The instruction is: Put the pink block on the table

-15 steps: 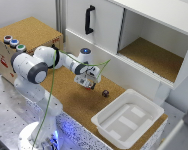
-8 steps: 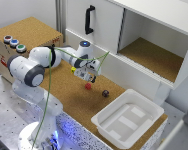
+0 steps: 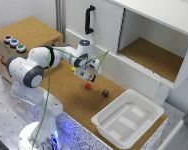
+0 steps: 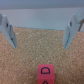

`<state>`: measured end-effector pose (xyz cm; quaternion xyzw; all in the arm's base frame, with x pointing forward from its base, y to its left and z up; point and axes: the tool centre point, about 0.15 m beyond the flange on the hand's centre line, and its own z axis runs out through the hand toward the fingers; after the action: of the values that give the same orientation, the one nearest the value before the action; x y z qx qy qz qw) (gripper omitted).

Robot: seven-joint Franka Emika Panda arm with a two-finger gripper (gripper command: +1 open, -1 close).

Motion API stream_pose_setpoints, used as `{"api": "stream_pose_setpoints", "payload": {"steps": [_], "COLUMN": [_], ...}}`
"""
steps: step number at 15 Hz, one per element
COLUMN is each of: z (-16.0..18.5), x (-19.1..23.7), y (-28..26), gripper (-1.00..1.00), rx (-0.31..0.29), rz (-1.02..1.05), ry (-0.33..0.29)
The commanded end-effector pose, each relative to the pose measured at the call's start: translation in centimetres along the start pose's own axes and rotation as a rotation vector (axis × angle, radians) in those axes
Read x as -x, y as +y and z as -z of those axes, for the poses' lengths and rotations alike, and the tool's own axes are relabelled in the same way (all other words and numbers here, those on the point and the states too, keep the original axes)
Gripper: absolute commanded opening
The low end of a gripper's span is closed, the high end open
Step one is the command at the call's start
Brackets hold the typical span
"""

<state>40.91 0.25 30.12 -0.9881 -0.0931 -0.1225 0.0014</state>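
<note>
The pink block (image 3: pixel 87 86) is a tiny reddish cube lying on the cork-topped table (image 3: pixel 64 92), free of the gripper. In the wrist view the pink block (image 4: pixel 45 75) shows a dark letter on its top face. My gripper (image 3: pixel 88 76) hangs a little above the block and slightly toward the cabinet. It is open, and its two fingers (image 4: pixel 7 31) stand wide apart with only cork between them.
A small yellow block (image 3: pixel 73 69) lies by the arm, and a dark maroon block (image 3: pixel 105 93) sits nearer the white tray (image 3: pixel 128 121). A cork-topped box with coloured buttons (image 3: pixel 13 42) stands at the exterior view's left. White cabinet with handle (image 3: pixel 88 20) behind.
The gripper has risen almost straight up. The pink block it was over stays on the table, now apart from the fingers.
</note>
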Motion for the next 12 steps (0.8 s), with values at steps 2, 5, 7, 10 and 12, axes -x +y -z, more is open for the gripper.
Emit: {"api": "stream_pose_setpoints", "payload": {"steps": [2,5,7,10,12], "z": [0.6,-0.1,-0.9,-2.9,-4.2], "x": [-0.3,-0.1,0.1,1.5,2.3], "y": [0.1,0.0,0.4,1.3,1.8], "gripper": [1.0,1.0,1.0,1.0,1.0], "rx": [-0.053,0.002,0.017,0.075,0.062], "rz": [0.016,0.011,0.07,0.137,0.127], "ry": [-0.027,-0.003,-0.01,-0.075,-0.109]}}
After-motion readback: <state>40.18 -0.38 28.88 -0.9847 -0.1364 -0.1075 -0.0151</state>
